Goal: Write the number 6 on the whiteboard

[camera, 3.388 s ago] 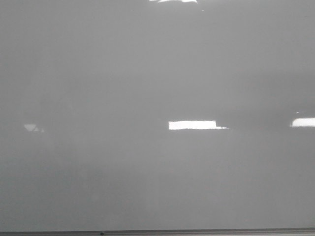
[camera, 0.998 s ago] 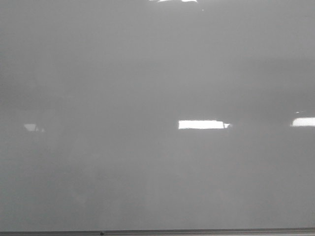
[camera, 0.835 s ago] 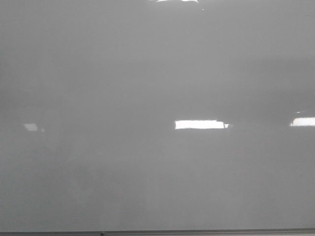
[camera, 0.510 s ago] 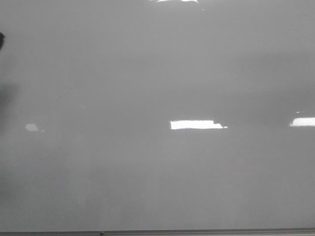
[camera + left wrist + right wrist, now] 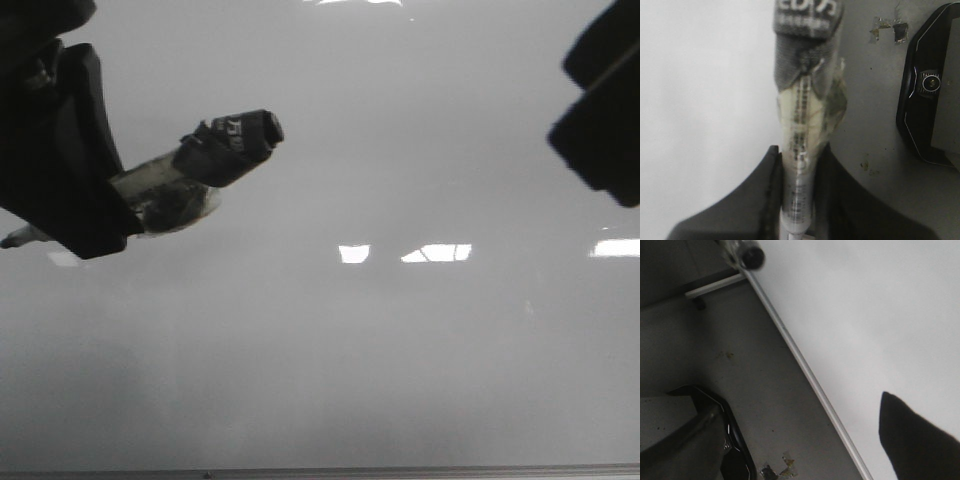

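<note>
The whiteboard is a glossy pale grey panel that fills the front view. No black line of a number 6 shows on it. My left gripper is at the upper left, shut on a marker with a clear taped barrel and a dark printed end that points right. In the left wrist view the marker stands between the two dark fingers over the whiteboard. My right gripper is at the upper right edge, empty. One dark finger shows over the whiteboard.
The board's thin edge strip runs along the bottom, and also shows in the right wrist view. Bright light glints lie mid-board. Beside the board, on a grey surface, are a black device and tape scraps.
Both arms have come into the front view: the left gripper with the marker from the left, the right gripper at the upper right. The earliest frame showed only the bare board.
</note>
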`<move>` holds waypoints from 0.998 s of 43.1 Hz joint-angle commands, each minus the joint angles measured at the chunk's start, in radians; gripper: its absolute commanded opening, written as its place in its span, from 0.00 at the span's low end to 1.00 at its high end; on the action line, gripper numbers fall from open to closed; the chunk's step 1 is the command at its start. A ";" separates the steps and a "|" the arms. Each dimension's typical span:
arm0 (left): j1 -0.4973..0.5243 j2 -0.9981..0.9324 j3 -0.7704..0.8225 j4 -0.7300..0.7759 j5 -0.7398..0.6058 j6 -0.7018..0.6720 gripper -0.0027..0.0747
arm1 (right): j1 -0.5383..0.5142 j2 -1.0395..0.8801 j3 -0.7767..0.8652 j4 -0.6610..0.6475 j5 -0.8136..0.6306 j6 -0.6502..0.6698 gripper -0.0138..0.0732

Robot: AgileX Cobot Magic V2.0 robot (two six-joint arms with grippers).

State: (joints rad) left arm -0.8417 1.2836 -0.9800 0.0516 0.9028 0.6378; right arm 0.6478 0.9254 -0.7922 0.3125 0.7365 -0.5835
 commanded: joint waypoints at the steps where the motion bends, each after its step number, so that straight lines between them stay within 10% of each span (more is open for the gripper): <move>1: -0.047 -0.030 -0.033 0.001 -0.053 0.002 0.01 | 0.076 0.069 -0.088 0.020 -0.053 -0.036 0.90; 22: -0.077 -0.030 -0.033 -0.017 -0.133 0.002 0.01 | 0.229 0.252 -0.220 0.022 -0.122 -0.043 0.89; 34: -0.079 -0.044 -0.033 -0.038 -0.151 0.002 0.01 | 0.229 0.270 -0.224 0.022 -0.136 -0.043 0.61; 43: -0.098 -0.096 -0.033 -0.036 -0.193 0.006 0.01 | 0.229 0.288 -0.224 0.022 -0.161 -0.043 0.57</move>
State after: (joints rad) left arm -0.9274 1.2356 -0.9800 0.0236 0.7802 0.6437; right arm 0.8762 1.2302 -0.9813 0.3164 0.6400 -0.6173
